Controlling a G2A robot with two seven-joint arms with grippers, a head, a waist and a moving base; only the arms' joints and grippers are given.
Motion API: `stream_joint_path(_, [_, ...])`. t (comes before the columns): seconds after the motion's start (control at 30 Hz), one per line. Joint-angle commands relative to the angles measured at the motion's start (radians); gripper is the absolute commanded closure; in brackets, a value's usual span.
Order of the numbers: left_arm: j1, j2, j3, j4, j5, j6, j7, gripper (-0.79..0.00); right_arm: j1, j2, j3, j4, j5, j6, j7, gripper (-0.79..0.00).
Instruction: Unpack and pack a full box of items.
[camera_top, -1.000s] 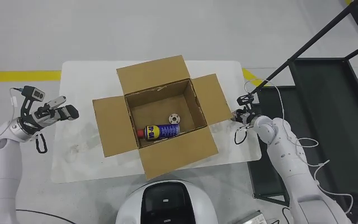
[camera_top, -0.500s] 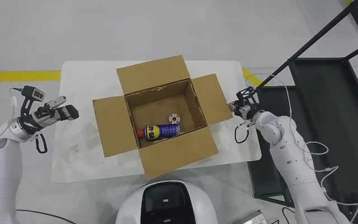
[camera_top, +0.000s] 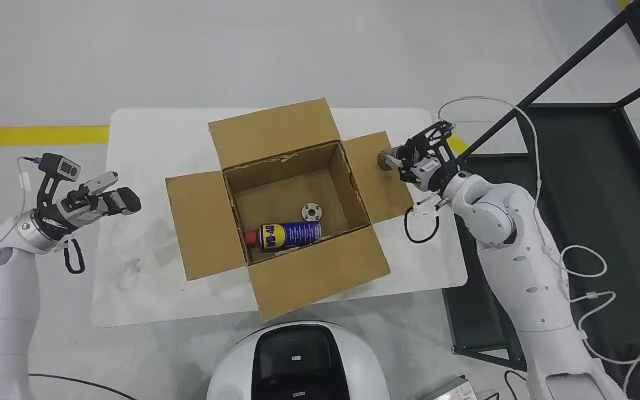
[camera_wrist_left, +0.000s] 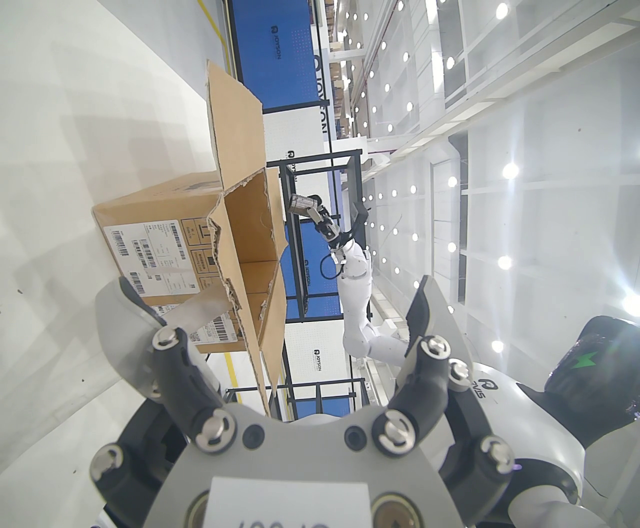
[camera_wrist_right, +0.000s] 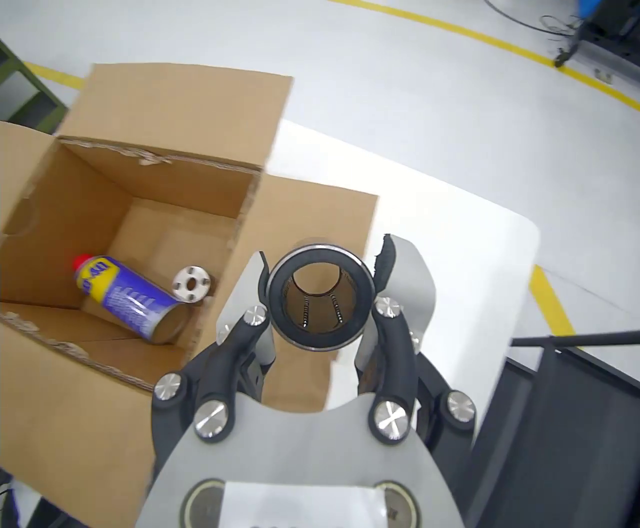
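Right hand is clamped on the steel sleeve, hovering over the box's right flap. Spray can and flange lie inside. Left hand gapes wide, beyond the surface's left edge.

We're in a big industrial hall here, warehouse-style. There's a pale grey painted floor with a yellow line running across it. Overhead, a high ceiling is dotted with rows of round lights, with blue wall panels below. A black metal rack stands just beside the white table, and on the table sits a cardboard box with barcode labels.
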Motion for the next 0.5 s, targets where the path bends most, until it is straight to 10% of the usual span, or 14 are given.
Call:
stream_joint_path(0.0, [0.000, 0.000, 0.000, 0.000, 0.000, 0.000, 0.000, -0.785, 0.021, -0.005, -0.045, -0.021, 0.010, 0.000, 0.011, 0.000])
stream_joint_path(0.47, [0.000, 0.000, 0.000, 0.000, 0.000, 0.000, 0.000, -0.785, 0.072, -0.026, -0.196, -0.049, 0.036, -0.005, 0.009, 0.000])
